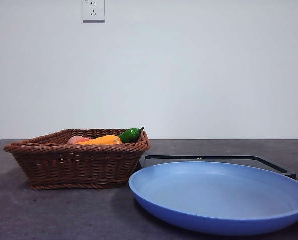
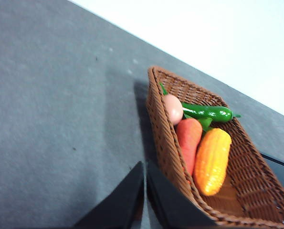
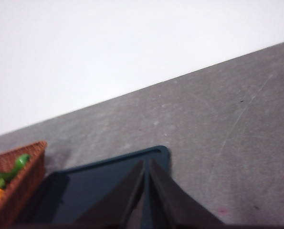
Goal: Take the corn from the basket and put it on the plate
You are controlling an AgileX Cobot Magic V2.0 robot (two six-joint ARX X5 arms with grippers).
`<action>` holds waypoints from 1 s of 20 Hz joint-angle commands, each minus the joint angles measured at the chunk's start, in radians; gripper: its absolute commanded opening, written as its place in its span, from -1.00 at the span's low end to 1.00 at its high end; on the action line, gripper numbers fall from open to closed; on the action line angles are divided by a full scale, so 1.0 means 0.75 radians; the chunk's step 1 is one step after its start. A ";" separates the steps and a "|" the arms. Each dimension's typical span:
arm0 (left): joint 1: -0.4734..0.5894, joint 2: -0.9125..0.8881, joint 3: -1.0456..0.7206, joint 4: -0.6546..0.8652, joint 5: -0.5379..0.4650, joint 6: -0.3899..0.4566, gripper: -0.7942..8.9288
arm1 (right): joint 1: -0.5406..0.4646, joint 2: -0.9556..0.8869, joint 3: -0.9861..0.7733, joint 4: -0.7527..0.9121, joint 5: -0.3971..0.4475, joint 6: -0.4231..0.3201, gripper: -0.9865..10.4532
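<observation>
The orange-yellow corn (image 2: 212, 161) lies in the brown wicker basket (image 2: 256, 181), next to a pinkish-red fruit. From the front its top (image 1: 102, 141) just shows over the basket rim (image 1: 78, 149) at the left. The light-blue plate (image 1: 221, 196) sits in the right foreground. My left gripper (image 2: 145, 168) is shut, above the table just outside the basket's wall, apart from the corn. My right gripper (image 3: 146, 164) is shut short of the black tray (image 3: 89, 188), pointing towards it, with a corner of the basket (image 3: 17, 181) at the side. Neither arm appears in the front view.
A green pepper (image 2: 208, 113) and a pale round fruit (image 2: 173, 109) lie in the basket beyond the corn; the pepper (image 1: 130, 134) pokes over the rim. The flat black tray (image 1: 219, 161) lies behind the plate. A white wall stands behind the dark grey table (image 1: 63, 210).
</observation>
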 commanded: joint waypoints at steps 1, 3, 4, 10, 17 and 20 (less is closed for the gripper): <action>0.005 0.002 0.078 0.011 0.039 -0.046 -0.82 | -0.001 -0.001 0.072 -0.002 -0.004 0.093 -0.83; 0.005 0.008 0.127 0.010 0.091 -0.070 -0.82 | -0.001 0.006 0.122 -0.040 -0.006 0.096 -0.82; 0.005 0.016 0.157 0.005 0.106 -0.075 -0.82 | -0.001 0.017 0.154 -0.070 -0.007 0.096 -0.83; 0.005 0.111 0.354 -0.111 0.138 -0.017 -0.82 | -0.001 0.148 0.369 -0.244 -0.114 0.030 -0.82; 0.005 0.323 0.580 -0.374 0.315 0.205 -0.82 | 0.001 0.390 0.651 -0.543 -0.288 -0.152 -0.82; 0.003 0.419 0.664 -0.479 0.378 0.299 -0.82 | 0.003 0.501 0.760 -0.690 -0.347 -0.249 -0.82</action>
